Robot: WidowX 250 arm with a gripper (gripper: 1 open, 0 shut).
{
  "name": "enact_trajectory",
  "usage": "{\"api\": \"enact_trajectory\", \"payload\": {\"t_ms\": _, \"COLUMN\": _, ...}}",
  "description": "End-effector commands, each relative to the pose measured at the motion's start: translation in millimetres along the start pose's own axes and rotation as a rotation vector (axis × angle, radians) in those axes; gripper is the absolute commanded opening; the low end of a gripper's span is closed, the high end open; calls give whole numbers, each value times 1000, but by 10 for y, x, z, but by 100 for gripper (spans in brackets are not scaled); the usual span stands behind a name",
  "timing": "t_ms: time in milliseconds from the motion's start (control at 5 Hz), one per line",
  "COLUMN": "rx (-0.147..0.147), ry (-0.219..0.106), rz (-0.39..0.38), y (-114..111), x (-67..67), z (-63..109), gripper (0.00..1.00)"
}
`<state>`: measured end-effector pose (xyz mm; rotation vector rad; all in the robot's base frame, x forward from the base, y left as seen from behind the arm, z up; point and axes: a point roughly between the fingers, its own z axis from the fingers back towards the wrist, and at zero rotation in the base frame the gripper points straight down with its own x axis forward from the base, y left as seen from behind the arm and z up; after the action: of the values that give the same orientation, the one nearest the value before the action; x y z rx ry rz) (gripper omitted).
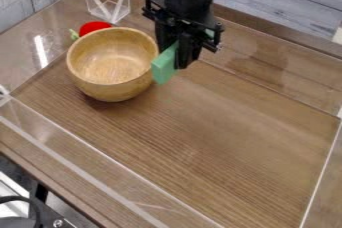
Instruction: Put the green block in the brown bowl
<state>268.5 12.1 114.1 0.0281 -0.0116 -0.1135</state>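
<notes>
The black fingers [173,42] were pinching the green block [164,64], which hung tilted at the brown bowl's [111,64] right rim in the view, its long axis slanting from upper right to lower left

Held up, a small, elongated green block [163,66], plain and matte, with straight edges. Tilted rather than upright, with the upper end partly hidden and the lower end in view. Seen at the right-hand rim of the brown bowl [107,64], perhaps slightly above the wood, though hard to judge from this angle. As for the bowl, round, light tan and thick-walled, far wider than the block. Upright on the wooden tabletop [201,142], with the open side up and the pale inside showing.
</notes>
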Motion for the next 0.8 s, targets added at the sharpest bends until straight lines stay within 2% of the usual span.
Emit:
{"api": "enact_trajectory", "payload": {"t_ms": 0, "rx": 8, "ry": -71, "rz": 30, "y": 0, "x": 112, "z": 139, "gripper": 0}}
{"api": "enact_trajectory", "payload": {"t_ms": 600, "rx": 1, "ry": -91, "rz": 89, "y": 61, "x": 167, "z": 105, "gripper": 0}}
